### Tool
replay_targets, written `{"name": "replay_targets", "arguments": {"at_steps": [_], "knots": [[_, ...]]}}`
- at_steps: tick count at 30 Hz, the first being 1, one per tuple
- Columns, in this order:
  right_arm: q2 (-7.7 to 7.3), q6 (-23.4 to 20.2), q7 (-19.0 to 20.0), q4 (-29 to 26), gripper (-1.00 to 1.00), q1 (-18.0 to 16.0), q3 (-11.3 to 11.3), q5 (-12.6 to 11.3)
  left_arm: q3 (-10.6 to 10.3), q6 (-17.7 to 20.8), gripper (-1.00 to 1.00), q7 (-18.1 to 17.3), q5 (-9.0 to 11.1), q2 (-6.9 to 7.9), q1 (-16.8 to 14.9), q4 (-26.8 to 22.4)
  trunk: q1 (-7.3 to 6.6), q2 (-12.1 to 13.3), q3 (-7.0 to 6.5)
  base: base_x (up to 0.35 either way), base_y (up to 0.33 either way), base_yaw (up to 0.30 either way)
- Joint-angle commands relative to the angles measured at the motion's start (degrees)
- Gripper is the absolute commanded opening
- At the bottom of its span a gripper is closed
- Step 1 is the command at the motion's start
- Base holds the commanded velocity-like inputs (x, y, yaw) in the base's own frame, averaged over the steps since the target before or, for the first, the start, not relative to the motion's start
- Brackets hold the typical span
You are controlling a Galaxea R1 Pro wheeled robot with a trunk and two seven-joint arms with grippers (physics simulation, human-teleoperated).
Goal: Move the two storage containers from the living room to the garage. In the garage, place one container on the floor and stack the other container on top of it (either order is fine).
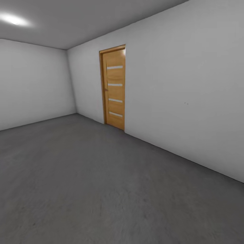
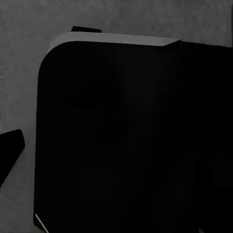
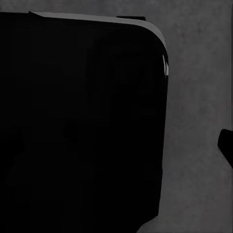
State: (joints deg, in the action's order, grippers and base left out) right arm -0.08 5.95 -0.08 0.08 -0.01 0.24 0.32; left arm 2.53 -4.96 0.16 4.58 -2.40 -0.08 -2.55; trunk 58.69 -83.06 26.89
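The robot is standing in the garage, facing a wood door (image 1: 114, 87) across bare grey floor (image 1: 101, 189). No containers here; it seems mid-transit, needing to fetch one. End effector states: I cannot tell.

The dark grey, rough concrete-like floor (image 1: 101, 183) spreads across the near and middle ground of the head view. A plain white wall (image 1: 189, 101) runs along its right side, receding toward the far left. Set in that wall, near the far corner, stands a narrow wooden door with four pale horizontal slats (image 1: 114, 88). Another plain white wall (image 1: 34, 84) closes the far left side. A grey ceiling (image 1: 84, 20) lies overhead, with a bright ceiling light (image 1: 13, 19) at its left.
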Motion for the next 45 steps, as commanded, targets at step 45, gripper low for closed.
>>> {"name": "replay_targets", "arguments": {"at_steps": [45], "knots": [[-0.01,0.2,0.0,0.0,1.00,0.0,0.0,0.0,0.2,-0.1,1.00,0.0,0.4,0.02,0.0,0.0,0.03,0.0,0.04,0.321,0.000,0.000]]}}
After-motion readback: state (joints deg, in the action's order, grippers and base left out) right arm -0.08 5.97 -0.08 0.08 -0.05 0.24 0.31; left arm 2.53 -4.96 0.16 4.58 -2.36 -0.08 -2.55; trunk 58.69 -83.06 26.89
